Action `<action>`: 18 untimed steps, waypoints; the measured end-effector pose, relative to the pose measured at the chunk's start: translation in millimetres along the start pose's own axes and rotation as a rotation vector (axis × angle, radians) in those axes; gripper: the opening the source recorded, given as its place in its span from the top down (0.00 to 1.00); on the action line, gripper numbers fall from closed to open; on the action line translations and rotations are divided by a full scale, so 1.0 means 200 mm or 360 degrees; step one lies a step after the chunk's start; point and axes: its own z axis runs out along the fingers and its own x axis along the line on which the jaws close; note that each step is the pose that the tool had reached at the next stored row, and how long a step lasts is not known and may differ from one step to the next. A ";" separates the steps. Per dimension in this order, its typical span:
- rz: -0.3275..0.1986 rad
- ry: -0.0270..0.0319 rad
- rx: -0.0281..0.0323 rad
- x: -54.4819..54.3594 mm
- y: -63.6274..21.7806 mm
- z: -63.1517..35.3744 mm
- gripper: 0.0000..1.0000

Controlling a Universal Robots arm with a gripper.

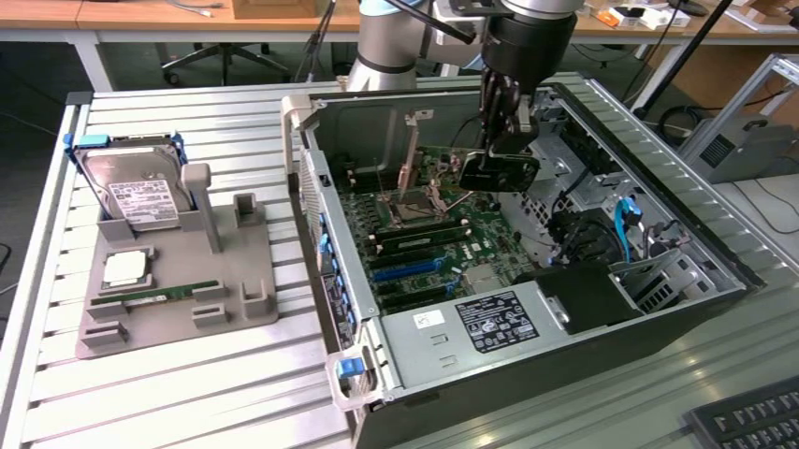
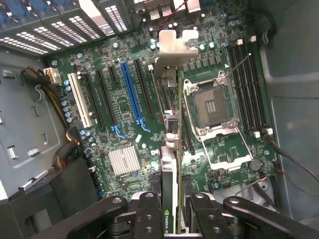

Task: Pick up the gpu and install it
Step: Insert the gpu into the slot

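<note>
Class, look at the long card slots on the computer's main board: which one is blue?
The one long blue slot. It stands between black slots, with the white slot further off; no other long slot shares its colour.

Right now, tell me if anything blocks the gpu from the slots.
Nothing visible does. The gripper holds the gpu edge-down over the board, beside the empty CPU socket; the slots nearby are empty.

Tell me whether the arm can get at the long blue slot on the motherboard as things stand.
Likely yes. The case lies open on its side, the pincer hangs inside over the motherboard, gripping the gpu edge-down, and nothing stands over the blue slot.
</note>
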 end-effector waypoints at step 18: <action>-0.0062 -0.00042 0.00007 0.00 0.000 0.000 0.73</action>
